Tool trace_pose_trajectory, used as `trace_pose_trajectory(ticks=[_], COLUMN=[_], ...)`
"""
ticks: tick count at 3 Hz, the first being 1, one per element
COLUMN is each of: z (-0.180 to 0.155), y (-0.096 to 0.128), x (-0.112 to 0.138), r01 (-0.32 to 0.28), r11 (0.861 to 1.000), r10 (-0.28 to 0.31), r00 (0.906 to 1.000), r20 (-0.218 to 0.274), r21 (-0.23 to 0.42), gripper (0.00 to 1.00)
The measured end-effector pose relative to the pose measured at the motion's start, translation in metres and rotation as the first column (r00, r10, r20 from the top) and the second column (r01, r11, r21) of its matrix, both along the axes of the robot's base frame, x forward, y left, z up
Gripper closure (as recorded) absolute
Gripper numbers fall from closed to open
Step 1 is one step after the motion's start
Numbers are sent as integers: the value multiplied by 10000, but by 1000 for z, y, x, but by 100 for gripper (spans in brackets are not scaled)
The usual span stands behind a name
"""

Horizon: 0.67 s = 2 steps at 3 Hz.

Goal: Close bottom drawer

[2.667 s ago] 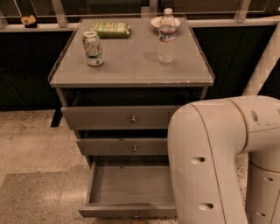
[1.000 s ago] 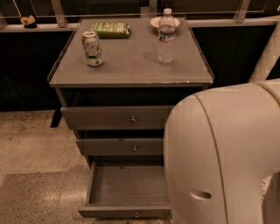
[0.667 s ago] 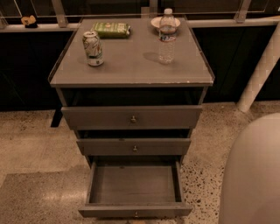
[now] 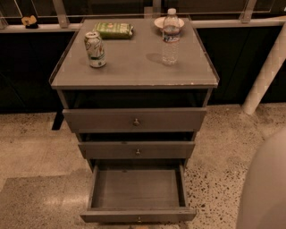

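Speckled terrazzo floor point(image 4: 35, 147), dark wall point(image 4: 27, 71), white pillar point(image 4: 267, 71) right

**Q:** Fig. 1. What kind of setting is shown?

**A:** An indoor space in an office or institutional building, not a home. The floor point(image 4: 35, 147) is polished speckled terrazzo. A white round column point(image 4: 266, 67) rises at the right. Metal rail posts point(image 4: 60, 8) stand above dark panels point(image 4: 27, 67) at the back.

**Q:** Which furnishings support this?

**A:** A grey three-drawer cabinet point(image 4: 134, 67) stands alone against the panels. It carries a drink can point(image 4: 95, 49), a water bottle point(image 4: 170, 38), a green snack bag point(image 4: 114, 30) and a small bowl point(image 4: 158, 22). A pale robot arm shell point(image 4: 266, 188) fills the lower right corner. The gripper is outside the frame.
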<state>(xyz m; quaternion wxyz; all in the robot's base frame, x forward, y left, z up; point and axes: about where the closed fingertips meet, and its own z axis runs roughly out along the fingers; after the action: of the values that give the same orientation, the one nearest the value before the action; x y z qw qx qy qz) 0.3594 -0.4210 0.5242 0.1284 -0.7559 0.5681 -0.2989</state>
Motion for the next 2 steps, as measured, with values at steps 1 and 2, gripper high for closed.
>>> trace_pose_trajectory(ticks=[1,2], z=[45,77], y=[-9,41], x=[34,65], r01=[-1408,-4100], r11=[9858,8887], r10=[1439,4145], r00=[9892,9098], r20=[287,-224], r21=[-912,-2055], gripper=[0,0])
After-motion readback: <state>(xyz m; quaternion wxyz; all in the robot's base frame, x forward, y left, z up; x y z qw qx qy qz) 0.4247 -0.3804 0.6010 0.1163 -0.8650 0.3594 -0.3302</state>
